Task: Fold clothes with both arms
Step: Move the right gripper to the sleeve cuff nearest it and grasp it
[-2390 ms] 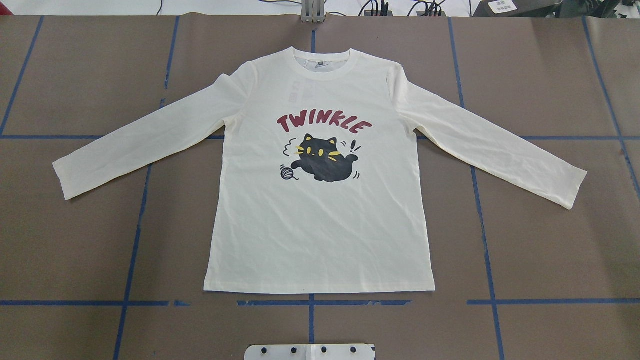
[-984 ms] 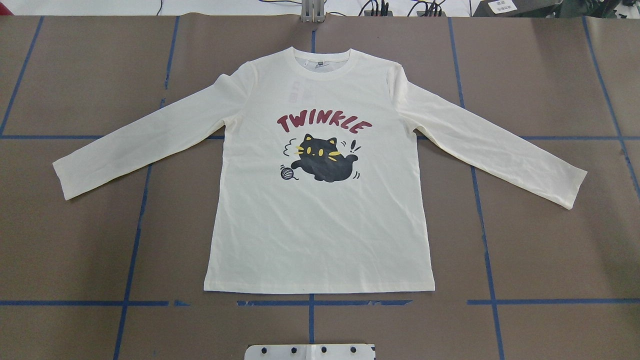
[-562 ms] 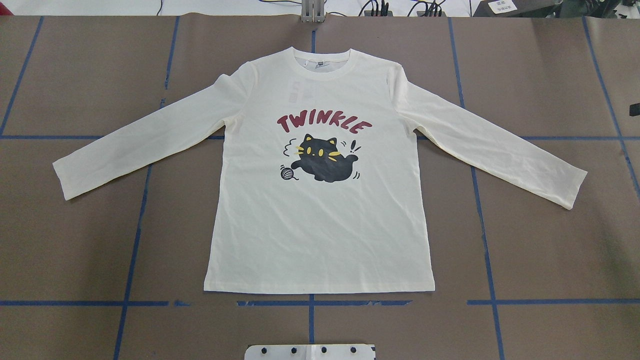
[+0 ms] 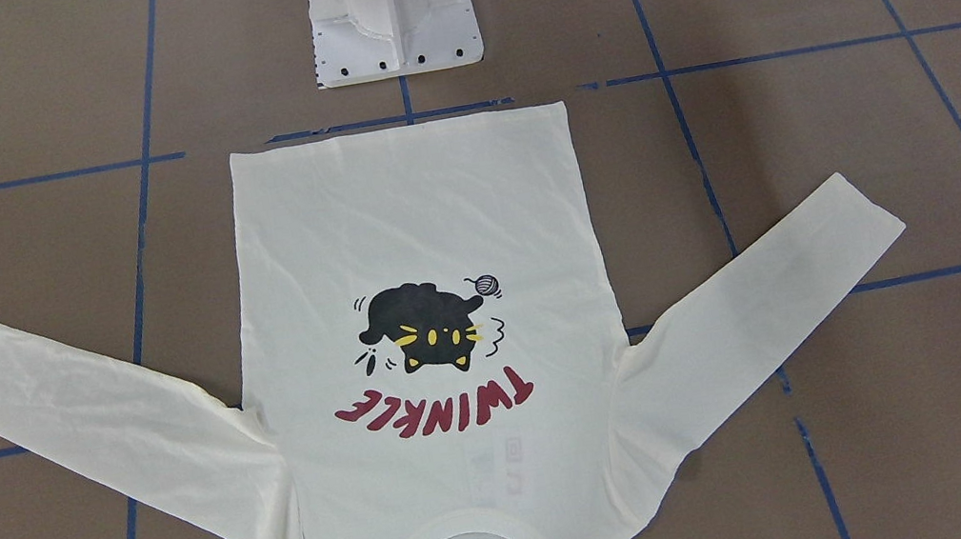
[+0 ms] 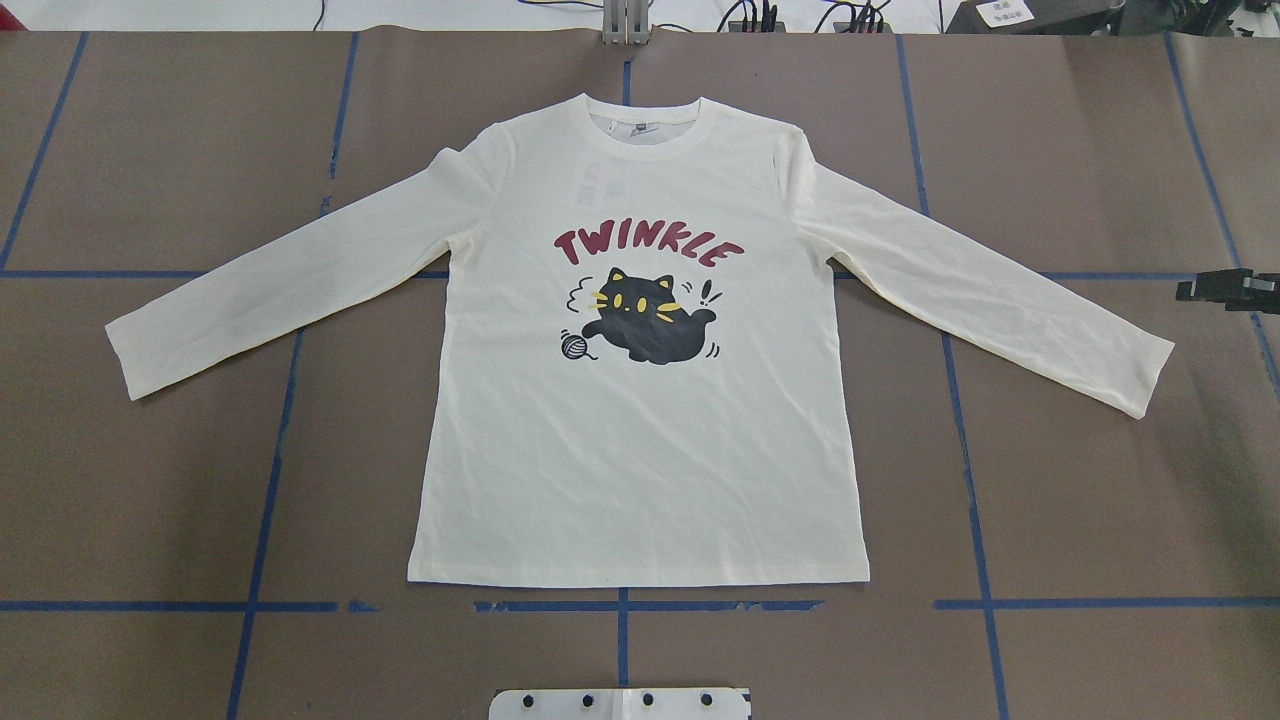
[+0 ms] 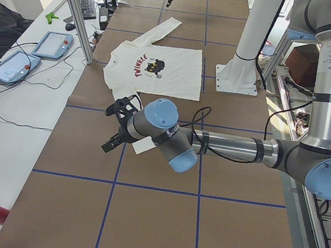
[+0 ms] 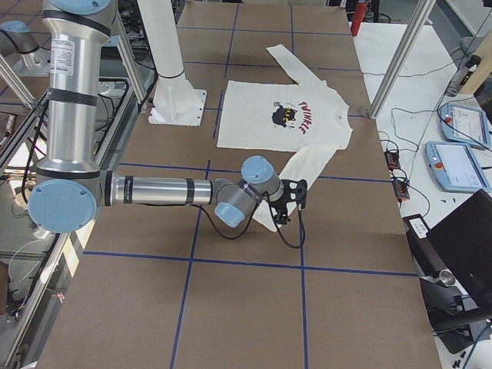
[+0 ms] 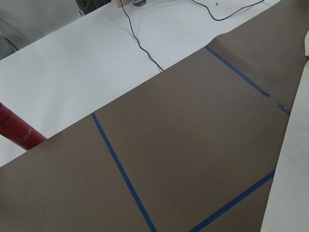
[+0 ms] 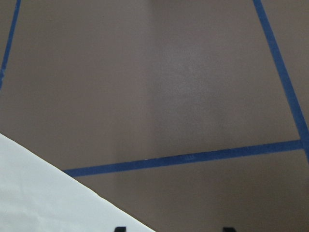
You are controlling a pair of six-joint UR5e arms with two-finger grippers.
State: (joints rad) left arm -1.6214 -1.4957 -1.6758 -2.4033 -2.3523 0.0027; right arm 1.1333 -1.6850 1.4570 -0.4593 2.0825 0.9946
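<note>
Shirt [image 5: 640, 450], cream with long sleeves, spread flat and print side up at the middle of the bench [image 5: 150, 500].

Collar points away from the robot, the hem lies near the white pedestal base [image 4: 393, 23], and both sleeves angle outward. Right arm [image 7: 154, 190] reaches low over the bench near the right cuff [image 5: 1145, 375], apart from it; the right jaws stand wide, their fingertips [image 9: 120, 229] well apart in the wrist view. Left arm [image 6: 234, 148] is held high, off to the side of the shirt; the left jaws appear only in the side view, so their state cannot be told.
</note>
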